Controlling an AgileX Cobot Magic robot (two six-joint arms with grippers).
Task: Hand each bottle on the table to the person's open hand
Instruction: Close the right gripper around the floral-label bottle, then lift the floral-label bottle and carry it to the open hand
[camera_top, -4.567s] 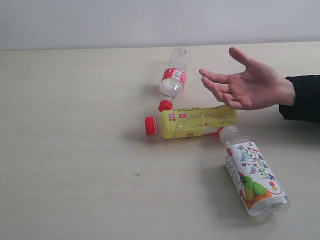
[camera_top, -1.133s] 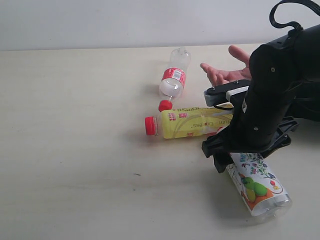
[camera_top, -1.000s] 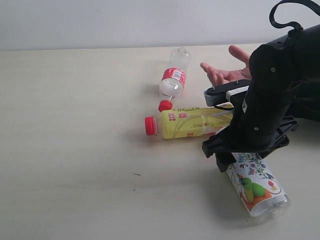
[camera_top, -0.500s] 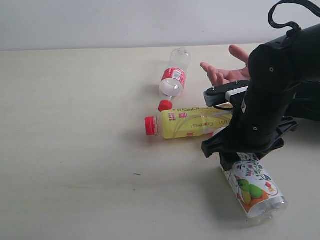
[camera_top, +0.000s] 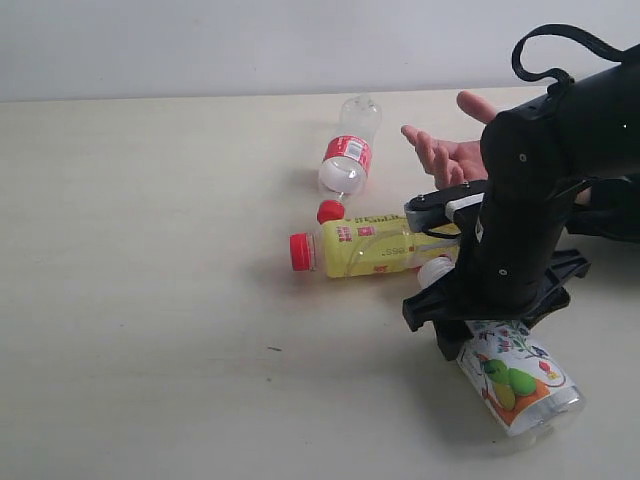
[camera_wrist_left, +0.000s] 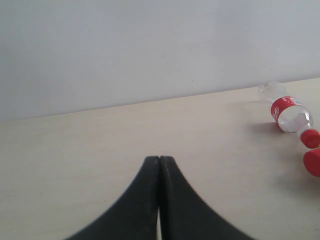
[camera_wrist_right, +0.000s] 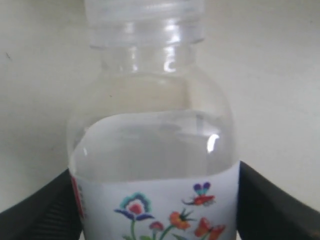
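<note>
The floral-label bottle (camera_top: 517, 383) lies at the table's (camera_top: 150, 300) front right, its white cap (camera_top: 437, 272) poking out beside the black right arm. My right gripper (camera_wrist_right: 155, 212) is part open around this bottle (camera_wrist_right: 152, 150), with a black finger (camera_wrist_right: 47, 212) on each side of the label. The yellow bottle (camera_top: 385, 246) with a red cap lies mid-table. The small red-label bottle (camera_top: 347, 155) lies behind it. The person's open hand (camera_top: 447, 152) shows behind the arm. My left gripper (camera_wrist_left: 159, 160) is shut and empty over bare table.
The black right arm (camera_top: 530, 210) covers most of the person's hand and forearm. The small bottle (camera_wrist_left: 290, 112) and a red cap (camera_wrist_left: 313, 162) show at the edge of the left wrist view. A pale wall (camera_top: 250, 45) bounds the table's far edge.
The right arm has dropped lower and shifted over the floral bottle. The bottle has turned a little, and its white cap now shows beside the arm. The other bottles lie as before.
</note>
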